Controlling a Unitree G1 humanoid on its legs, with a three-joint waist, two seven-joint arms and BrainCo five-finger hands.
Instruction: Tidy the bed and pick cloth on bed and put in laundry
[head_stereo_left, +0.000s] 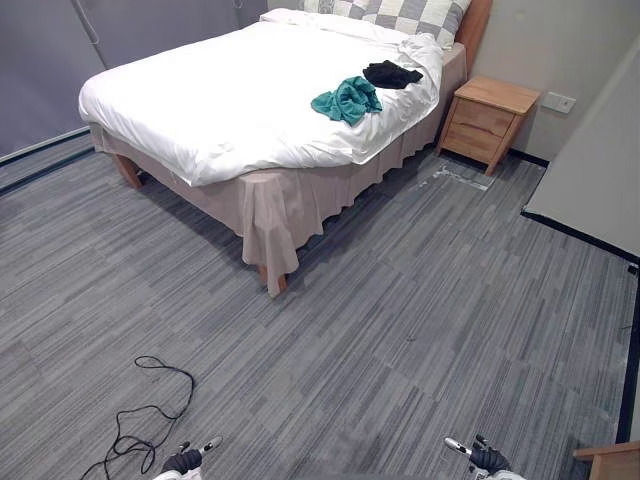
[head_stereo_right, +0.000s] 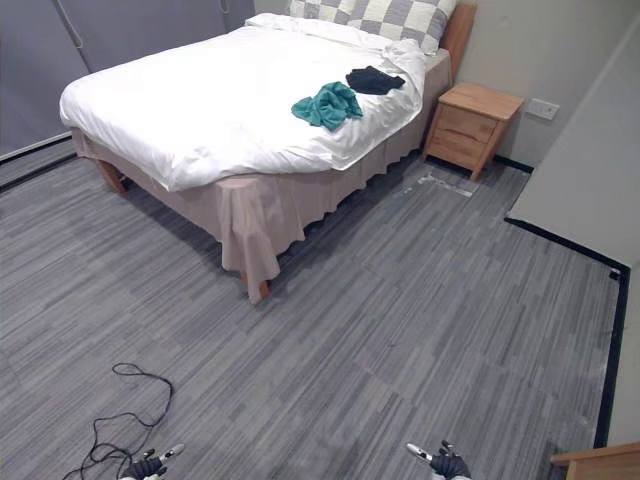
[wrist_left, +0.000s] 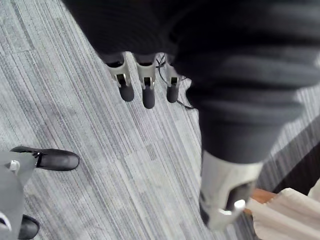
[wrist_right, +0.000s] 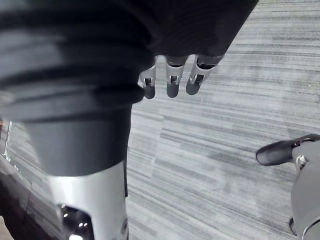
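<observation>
Nearest: left hand (head_stereo_left: 185, 458) and right hand (head_stereo_left: 485, 457) are hanging low over the grey floor (head_stereo_left: 400, 330), one at each side. Both are relaxed, with fingers (wrist_left: 145, 90) loosely extended and nothing in either palm; the right hand's fingers (wrist_right: 172, 82) are reading the same. Ahead, well apart from both hands, the bed (head_stereo_left: 200, 110) is standing at an angle across the room. The teal cloth (head_stereo_left: 347, 99) is lying bunched on the white cover near the edge facing the nightstand (head_stereo_left: 487, 118). The black cloth (head_stereo_left: 391, 73) is sitting just beyond it, toward the checkered pillow (head_stereo_left: 400, 12). The two are lining up on a diagonal running away toward the headboard, teal first. The teal heap is sitting almost straight ahead, a shade toward the right arm's side. Judging from that, the right hand is looking marginally better placed, but neither is reaching anything until the robot is walking up to that nightstand-side edge.
</observation>
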